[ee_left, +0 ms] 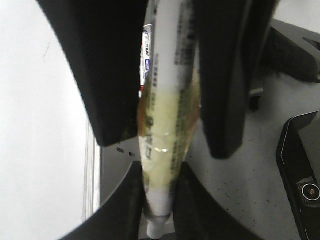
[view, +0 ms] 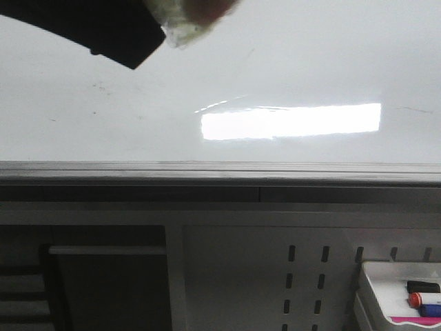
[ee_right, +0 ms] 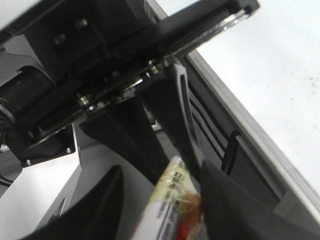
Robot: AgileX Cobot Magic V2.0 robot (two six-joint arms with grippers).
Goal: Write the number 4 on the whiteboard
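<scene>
The left gripper [ee_left: 165, 145] is closed on a taped marker [ee_left: 167, 100] and the right gripper [ee_right: 167, 200] on the same marker [ee_right: 172, 205], probably ready for writing, while the whiteboard [view: 289, 62] shows no number 4.

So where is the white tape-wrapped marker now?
In the left wrist view, the white tape-wrapped marker sits clamped between the black left gripper fingers, beside the glossy whiteboard.

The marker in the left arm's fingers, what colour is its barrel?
White with dark print, wrapped in yellowish tape; the marker shows best in the left wrist view.
</scene>
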